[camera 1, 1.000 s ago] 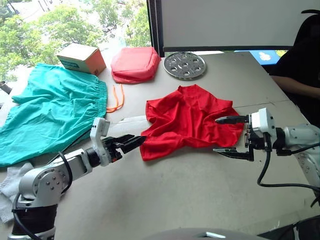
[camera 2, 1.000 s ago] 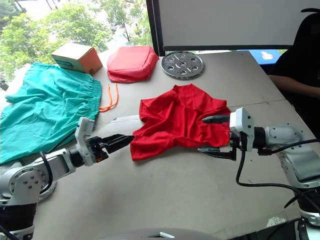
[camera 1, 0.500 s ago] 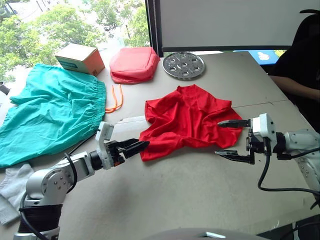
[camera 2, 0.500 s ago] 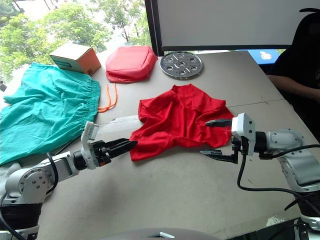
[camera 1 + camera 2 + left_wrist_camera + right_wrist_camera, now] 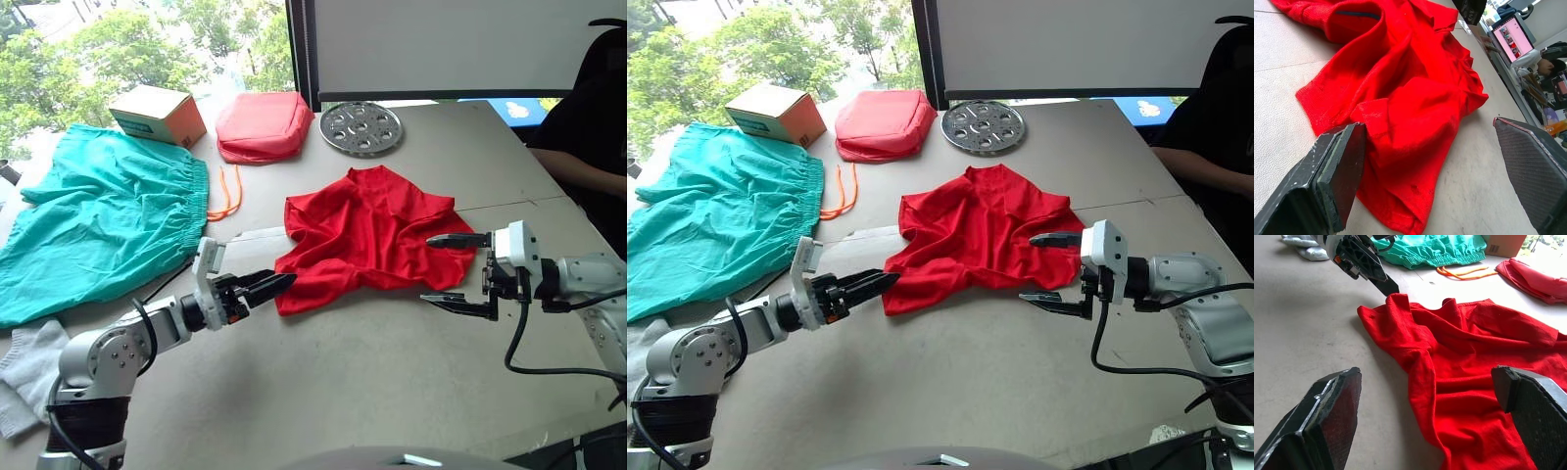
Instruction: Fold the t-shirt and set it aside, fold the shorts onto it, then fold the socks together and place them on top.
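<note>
The red t-shirt (image 5: 367, 230) lies crumpled in the middle of the table. My left gripper (image 5: 274, 284) is open at its near left corner, low over the table, and in the left wrist view the cloth (image 5: 1410, 98) lies between the fingers. My right gripper (image 5: 433, 268) is open at the shirt's right edge, one finger above the other, with red cloth (image 5: 1449, 362) ahead of it. The teal shorts (image 5: 98, 225) are spread out at the left, their orange drawstring (image 5: 227, 191) trailing toward the shirt. Grey socks (image 5: 24, 367) lie at the near left edge.
At the back stand a cardboard box (image 5: 157, 113), a salmon-red padded pouch (image 5: 263, 125) and a round metal disc with holes (image 5: 361, 126). A person in black (image 5: 588, 117) sits at the far right corner. Bare tabletop (image 5: 372, 372) stretches in front of the shirt.
My left gripper has edged forward to the shirt's near left corner. The right gripper has drawn back a little to the right and stays open.
</note>
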